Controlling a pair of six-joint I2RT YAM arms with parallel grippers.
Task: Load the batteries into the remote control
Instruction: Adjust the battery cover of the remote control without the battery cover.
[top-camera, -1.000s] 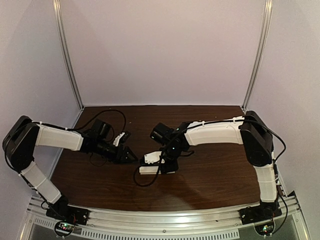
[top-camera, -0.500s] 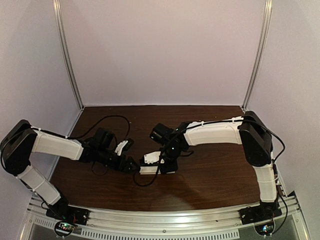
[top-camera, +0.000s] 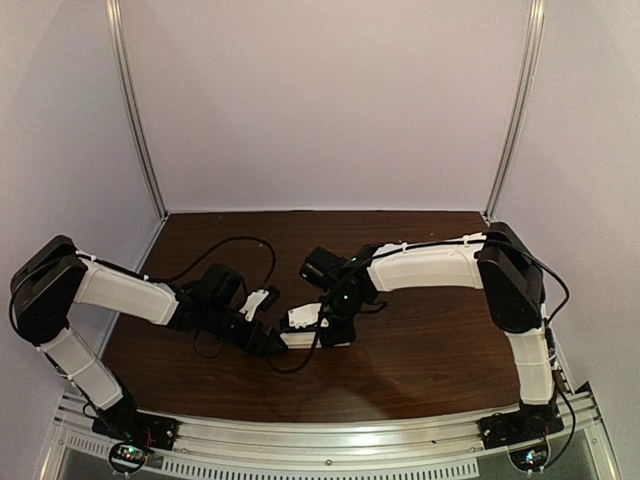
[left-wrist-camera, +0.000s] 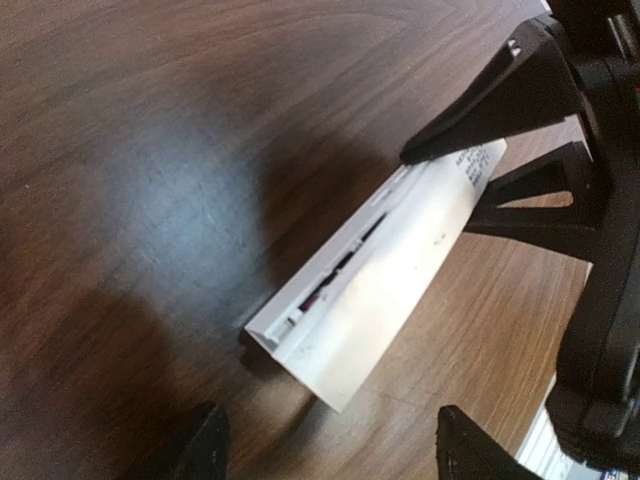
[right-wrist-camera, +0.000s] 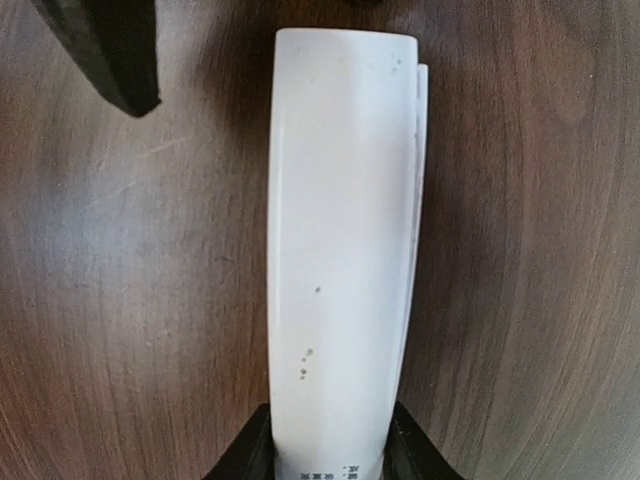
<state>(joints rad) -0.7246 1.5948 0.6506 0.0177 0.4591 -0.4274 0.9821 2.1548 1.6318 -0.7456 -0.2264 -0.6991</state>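
The remote control (top-camera: 300, 338) is a slim white bar lying on the dark wood table, button side hidden. My right gripper (top-camera: 335, 328) is shut on its right end; in the right wrist view both fingers (right-wrist-camera: 255, 448) clamp the remote control (right-wrist-camera: 340, 250). In the left wrist view the remote control (left-wrist-camera: 400, 260) shows a side gap with a dark purplish sliver (left-wrist-camera: 330, 283), perhaps a battery; no other battery shows. My left gripper (left-wrist-camera: 335, 455) is open and empty, its tips straddling the bar's free end without touching. It shows in the top view (top-camera: 272, 343).
Black cables (top-camera: 225, 245) loop over the table behind the left arm. The right gripper's black fingers (left-wrist-camera: 490, 100) stand at the remote's far end. The left fingertip (right-wrist-camera: 110, 50) shows beside the remote's free end. The table's (top-camera: 420, 350) front rail lies near.
My left arm has swung right and down, bringing its open gripper from just behind and left of the remote to the remote's free end. The right gripper and remote have not moved.
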